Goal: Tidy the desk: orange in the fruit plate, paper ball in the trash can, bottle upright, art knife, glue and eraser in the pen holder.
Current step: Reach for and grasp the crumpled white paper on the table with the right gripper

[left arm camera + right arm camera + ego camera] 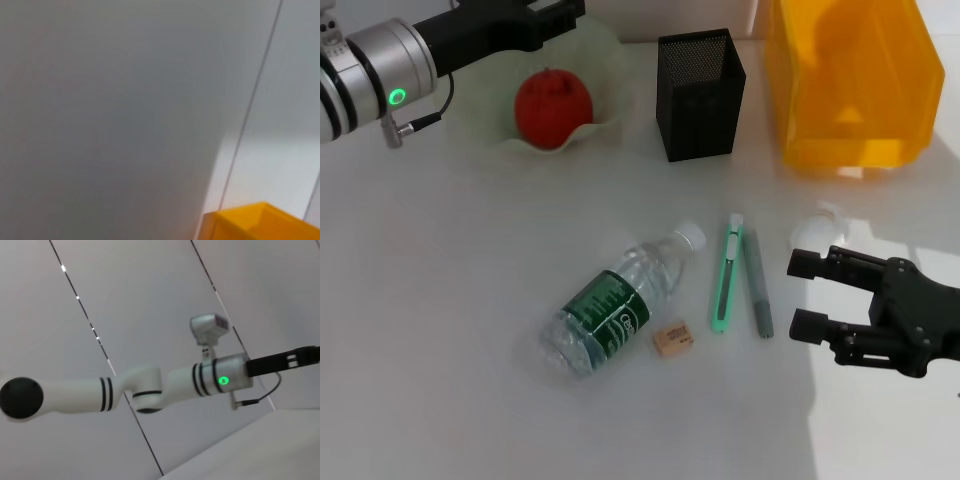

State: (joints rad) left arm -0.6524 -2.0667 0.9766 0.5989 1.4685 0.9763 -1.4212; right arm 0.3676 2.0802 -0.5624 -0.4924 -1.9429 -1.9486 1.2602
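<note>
The orange (552, 108) lies in the pale green fruit plate (605, 128) at the back left. The clear bottle (620, 310) with a green label lies on its side mid-table. The tan eraser (672, 340) lies by its label. The green art knife (726, 272) and the grey glue stick (757, 283) lie side by side to the right. The white paper ball (818, 222) lies just beyond my right gripper (808, 295), which is open and empty right of the glue stick. My left gripper (555, 12) hangs above the plate at the top edge.
The black mesh pen holder (700, 95) stands at the back centre. The yellow trash can (850, 80) stands at the back right, and its corner shows in the left wrist view (260, 222). The right wrist view shows my left arm (220, 380) against the wall.
</note>
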